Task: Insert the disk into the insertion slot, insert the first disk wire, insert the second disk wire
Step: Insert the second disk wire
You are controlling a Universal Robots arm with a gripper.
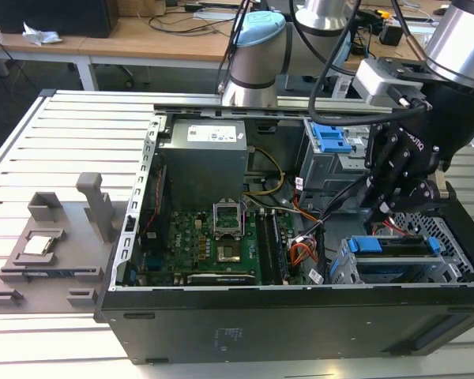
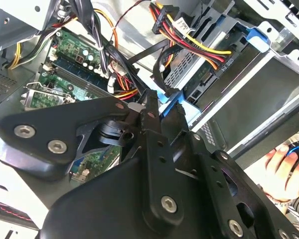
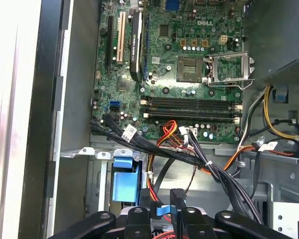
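Here we see the gripper point(image 2: 165, 103) with its two fingers point(image 2: 152, 119) drawn narrow, holding nothing between them, just above the grey drive cage. We count one disk point(image 1: 395, 249), already seated in the insertion slot point(image 1: 341, 268) at the exterior view's right, with its blue carrier showing. In the second wrist view, one person's hand point(image 2: 284, 164) lies near the case.
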